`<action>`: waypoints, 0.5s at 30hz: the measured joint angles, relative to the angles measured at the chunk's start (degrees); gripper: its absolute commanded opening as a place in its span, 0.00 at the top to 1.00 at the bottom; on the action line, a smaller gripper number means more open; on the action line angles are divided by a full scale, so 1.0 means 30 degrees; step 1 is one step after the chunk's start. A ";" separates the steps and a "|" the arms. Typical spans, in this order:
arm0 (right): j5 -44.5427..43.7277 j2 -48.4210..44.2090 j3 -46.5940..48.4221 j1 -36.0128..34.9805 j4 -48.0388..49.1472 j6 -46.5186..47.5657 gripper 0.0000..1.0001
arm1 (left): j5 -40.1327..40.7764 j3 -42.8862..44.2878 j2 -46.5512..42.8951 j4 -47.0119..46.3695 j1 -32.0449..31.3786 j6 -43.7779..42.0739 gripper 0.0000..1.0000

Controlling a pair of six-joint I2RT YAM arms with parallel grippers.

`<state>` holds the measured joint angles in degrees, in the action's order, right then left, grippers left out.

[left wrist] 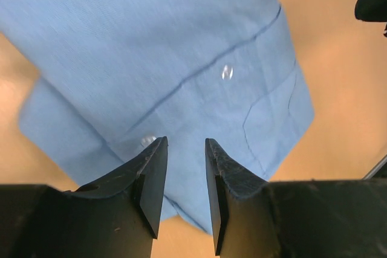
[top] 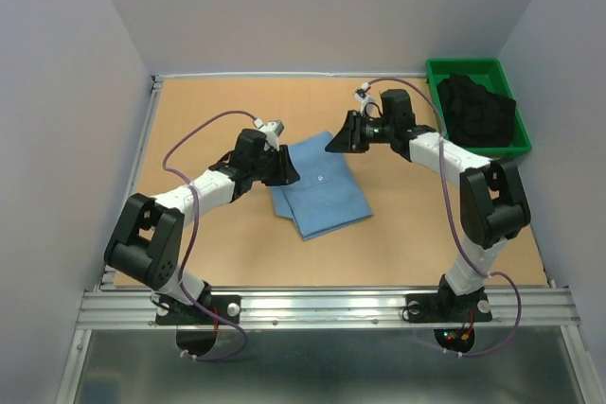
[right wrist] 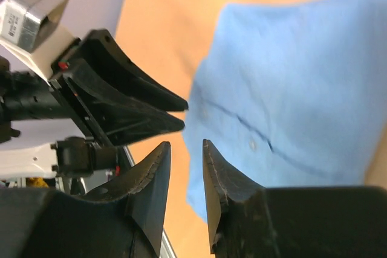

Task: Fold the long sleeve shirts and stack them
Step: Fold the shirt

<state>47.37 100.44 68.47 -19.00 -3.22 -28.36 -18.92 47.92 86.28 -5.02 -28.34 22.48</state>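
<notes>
One long sleeve shirt (top: 322, 191), light blue and folded into a rectangle, lies flat in the middle of the table. In the left wrist view the shirt (left wrist: 181, 46) shows its button placket and a chest pocket. My left gripper (top: 288, 175) hovers at the shirt's left edge; its jaws (left wrist: 184, 143) stand apart with nothing between them. At the shirt's upper right corner, my right gripper (top: 331, 146) is also open and empty (right wrist: 186, 144), with the shirt (right wrist: 302, 77) to its right and the left gripper's fingers (right wrist: 151, 107) just ahead.
A green bin (top: 445, 67) at the back right holds a crumpled black garment (top: 478, 111). Grey walls enclose the brown table (top: 208, 120) on three sides. A metal rail (top: 322, 305) runs along the near edge.
</notes>
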 measured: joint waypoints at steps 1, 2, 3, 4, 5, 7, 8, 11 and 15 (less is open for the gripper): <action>0.0000 0.0379 0.0466 -0.0146 0.0692 -0.0335 0.66 | -0.0051 0.0000 0.0000 -0.0430 0.0240 0.0233 0.58; 0.0022 0.0707 0.0685 -0.0240 0.1282 -0.0634 0.66 | -0.0102 0.0000 0.0029 -0.0882 0.0546 0.0474 0.58; 0.0146 0.1224 0.0787 -0.0335 0.2412 -0.1253 0.66 | -0.0182 0.0051 0.0131 -0.1188 0.0714 0.0743 0.58; 0.0284 0.1741 0.0780 -0.0364 0.3402 -0.1872 0.66 | -0.0226 0.0168 0.0364 -0.1428 0.0801 0.0911 0.58; 0.0444 0.2382 0.0707 -0.0452 0.4459 -0.2667 0.66 | -0.0321 0.0328 0.0736 -0.1807 0.0852 0.1224 0.58; 0.0714 0.3534 0.0138 -0.0503 0.6637 -0.4080 0.66 | -0.0481 0.0576 0.1603 -0.2492 0.0896 0.1785 0.58; 0.0845 0.4364 -0.0255 -0.0503 0.7628 -0.4845 0.66 | -0.0583 0.0583 0.2186 -0.2849 0.0925 0.2193 0.58; 0.0860 0.5916 -0.1217 -0.0437 0.9041 -0.5668 0.67 | -0.0750 0.0481 0.3330 -0.3169 0.1086 0.3104 0.59; 0.0882 0.7016 -0.2783 -0.0087 1.0418 -0.6273 0.67 | -0.1144 -0.0998 0.4080 -0.4218 0.1596 0.4707 0.61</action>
<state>50.02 121.49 60.12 -19.27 28.03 -47.18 -22.35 44.93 98.52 -17.67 -23.55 36.60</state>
